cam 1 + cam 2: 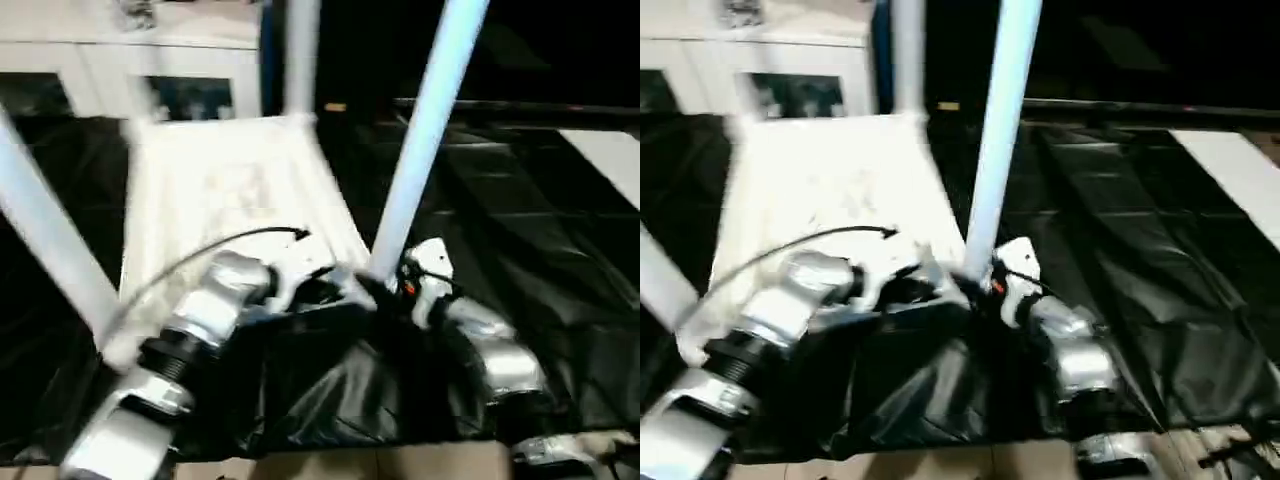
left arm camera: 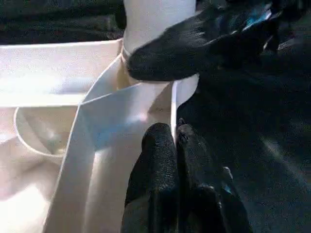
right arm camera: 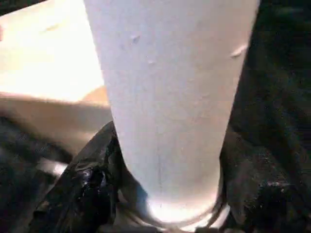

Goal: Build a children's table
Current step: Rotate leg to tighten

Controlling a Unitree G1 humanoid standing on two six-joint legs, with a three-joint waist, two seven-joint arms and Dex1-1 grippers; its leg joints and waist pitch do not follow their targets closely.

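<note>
Step in hand, as judged: seating the near right leg (image 1: pixel 425 140) in its corner socket of the upturned tabletop (image 1: pixel 225 190).

- Left claw (image 2: pixel 174 141): fingers pressed together on the thin tabletop rim just beside the socket. Hold firm to steady the tabletop.
- Right claw (image 1: pixel 385 285): black fingers (image 2: pixel 194 43) wrapped around the leg's base at the socket. Press straight down along the leg's axis; avoid tilting.
- Other legs: one (image 1: pixel 50 250) at the tabletop's near left corner, one (image 1: pixel 300 55) at each far corner, all standing.

Black sheeting (image 1: pixel 520 230) under and right of the tabletop. White cabinet (image 1: pixel 130 70) with glass doors beyond the tabletop.
</note>
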